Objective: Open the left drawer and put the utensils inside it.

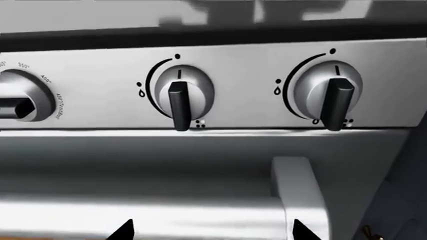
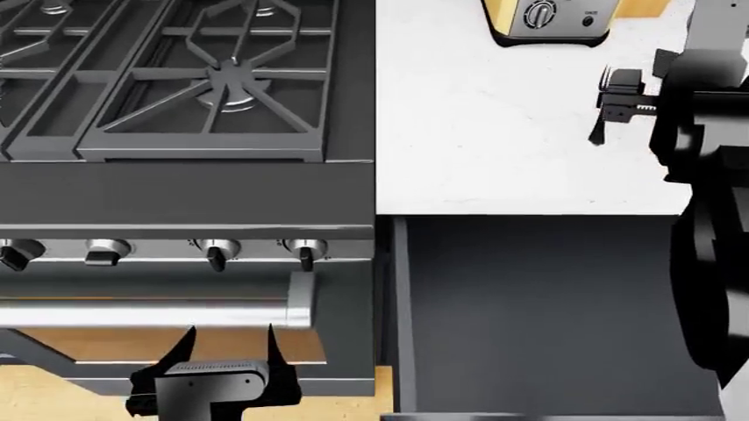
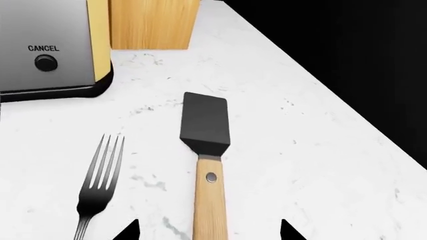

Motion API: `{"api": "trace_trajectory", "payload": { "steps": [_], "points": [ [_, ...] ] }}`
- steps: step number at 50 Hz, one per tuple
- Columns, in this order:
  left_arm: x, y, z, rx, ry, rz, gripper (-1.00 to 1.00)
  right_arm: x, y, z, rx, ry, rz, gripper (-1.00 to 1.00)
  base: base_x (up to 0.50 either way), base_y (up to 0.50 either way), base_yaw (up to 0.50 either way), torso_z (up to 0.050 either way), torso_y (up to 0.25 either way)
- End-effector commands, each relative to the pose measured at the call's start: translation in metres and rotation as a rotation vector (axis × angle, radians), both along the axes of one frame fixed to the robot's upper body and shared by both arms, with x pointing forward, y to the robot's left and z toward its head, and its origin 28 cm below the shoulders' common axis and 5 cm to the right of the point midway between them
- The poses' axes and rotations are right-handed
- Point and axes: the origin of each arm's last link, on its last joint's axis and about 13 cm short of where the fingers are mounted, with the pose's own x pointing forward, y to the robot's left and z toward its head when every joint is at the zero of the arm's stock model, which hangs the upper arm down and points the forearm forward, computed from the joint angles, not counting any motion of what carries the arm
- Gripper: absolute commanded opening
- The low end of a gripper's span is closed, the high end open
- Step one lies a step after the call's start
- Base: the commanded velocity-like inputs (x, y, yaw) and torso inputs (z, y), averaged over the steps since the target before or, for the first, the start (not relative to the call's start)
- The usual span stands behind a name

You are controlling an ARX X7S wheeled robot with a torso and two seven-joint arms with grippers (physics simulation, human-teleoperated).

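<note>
1. Two utensils lie side by side on the white marble desk point(image 3: 320, 165): a dark fork point(image 3: 99, 185) and a spatula point(image 3: 206, 165) with a black blade and a light wooden handle. They are just apart, both pointing toward the toaster point(image 3: 47, 45) and the wooden block point(image 3: 153, 22) at the back.
2. The right gripper point(image 3: 208, 231) hovers above the spatula's handle; its jaws stand open, one dark tip on each side of the handle, neither touching it as far as the right wrist view shows.
3. In the head view the right gripper point(image 2: 617, 101) sits over the desk near its right edge, and the utensils are partly hidden behind the arm.
4. The left drawer point(image 2: 550, 307) is pulled out below the desk's front edge, showing its plain dark grey inside; nothing can be seen in it.
5. The left gripper point(image 2: 228, 351) hangs low in front of the stove point(image 2: 188, 193), below the long silver oven handle point(image 2: 153, 313); its jaws are open and hold nothing.
6. The left wrist view faces the stove's steel panel with two black knobs point(image 1: 179, 102) pointing down.
</note>
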Motion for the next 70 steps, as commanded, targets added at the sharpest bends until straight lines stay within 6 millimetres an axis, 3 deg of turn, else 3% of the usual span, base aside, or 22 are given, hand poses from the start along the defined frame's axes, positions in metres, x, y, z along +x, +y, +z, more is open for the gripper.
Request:
{"api": "trace_trajectory", "payload": {
  "steps": [1, 12, 25, 40, 70],
  "points": [
    [0.001, 0.003, -0.002, -0.019, -0.014, 0.033, 1.0, -0.002, -0.001, -0.013, -0.033, 0.073, -0.027, 1.0, 0.0, 0.0, 0.0, 0.0, -0.133],
    [0.0, 0.003, -0.001, -0.03, -0.025, 0.027, 1.0, -0.005, -0.009, -0.009, -0.013, 0.063, -0.035, 1.0, 0.0, 0.0, 0.0, 0.0, -0.094],
    [0.0, 0.002, 0.002, -0.026, -0.032, 0.022, 1.0, -0.013, -0.028, 0.012, 0.041, 0.028, -0.023, 1.0, 0.0, 0.0, 0.0, 0.0, 0.0],
    [0.001, 0.002, 0.003, -0.021, -0.032, 0.02, 1.0, -0.014, -0.027, 0.0, 0.083, 0.066, 0.023, 1.0, 0.0, 0.0, 0.0, 0.0, 0.0],
    [0.001, 0.002, 0.001, -0.017, -0.022, 0.029, 1.0, -0.016, -0.033, 0.001, 0.141, 0.042, 0.048, 1.0, 0.0, 0.0, 0.0, 0.0, 0.0]
  ]
}}
